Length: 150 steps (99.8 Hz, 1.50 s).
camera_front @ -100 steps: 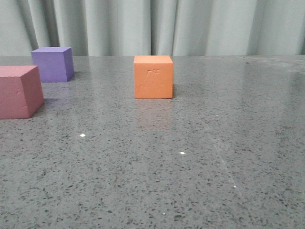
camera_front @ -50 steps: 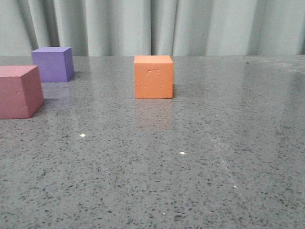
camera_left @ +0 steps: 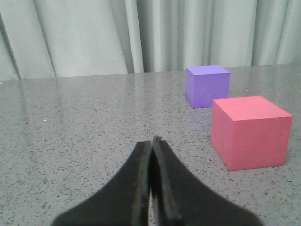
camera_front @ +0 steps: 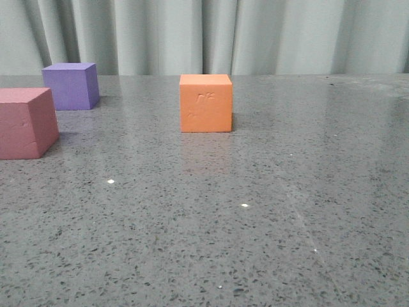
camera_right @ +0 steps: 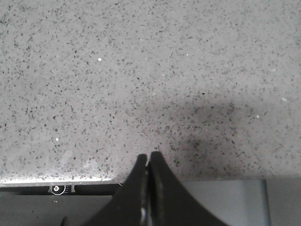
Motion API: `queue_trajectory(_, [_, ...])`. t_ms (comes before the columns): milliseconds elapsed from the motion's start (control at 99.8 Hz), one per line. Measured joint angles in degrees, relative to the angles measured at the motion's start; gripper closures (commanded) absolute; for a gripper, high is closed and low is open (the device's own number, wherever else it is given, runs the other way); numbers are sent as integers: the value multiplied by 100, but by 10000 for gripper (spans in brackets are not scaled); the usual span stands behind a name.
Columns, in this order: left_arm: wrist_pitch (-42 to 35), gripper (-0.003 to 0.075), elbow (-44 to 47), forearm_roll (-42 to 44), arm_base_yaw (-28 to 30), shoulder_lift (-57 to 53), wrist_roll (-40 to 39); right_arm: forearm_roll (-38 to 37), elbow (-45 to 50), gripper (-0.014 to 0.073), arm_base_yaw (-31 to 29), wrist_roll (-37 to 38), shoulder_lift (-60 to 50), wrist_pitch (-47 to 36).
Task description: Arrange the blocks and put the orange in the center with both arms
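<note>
Tabletop of grey speckled stone fills most of the front view, with a pale pleated curtain hanging behind its far edge. Three foam cubes stand on it, all apart from one another. The pink-red cube sits at the left edge of the front view, partly cut off by the frame; in the left wrist view it appears whole. The purple cube stands behind it, nearer the curtain, also seen in the left wrist view. The orange cube stands alone near the middle of the front view, well to the right of the other two, with faint dents on the face turned toward the camera.

Neither arm shows in the front view. The left claw has its two black fingers pressed together with nothing between them, hovering low over bare tabletop near the pink-red cube. The right claw is likewise closed and empty, above the tabletop's near edge.
</note>
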Motion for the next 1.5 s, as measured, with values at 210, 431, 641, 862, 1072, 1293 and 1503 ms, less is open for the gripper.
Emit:
queue_trajectory(210, [0,739,0,0,0,0,0,0,0,661,0,0,0,0])
queue_trajectory(431, [0,739,0,0,0,0,0,0,0,661,0,0,0,0])
queue_trajectory(641, [-9,739,0,0,0,0,0,0,0,661,0,0,0,0])
queue_trajectory(862, [-64,739,0,-555,0,0,0,0,0,661,0,0,0,0])
queue_trajectory(1072, [42,739,-326,-1225,0,0,0,0,0,661,0,0,0,0])
queue_trajectory(1293, [931,739,-2098,-1454,0,907,0,0,0,661,0,0,0,0])
queue_trajectory(1503, [2372,739,-4260,-1607,0,2732,0,0,0,661,0,0,0,0])
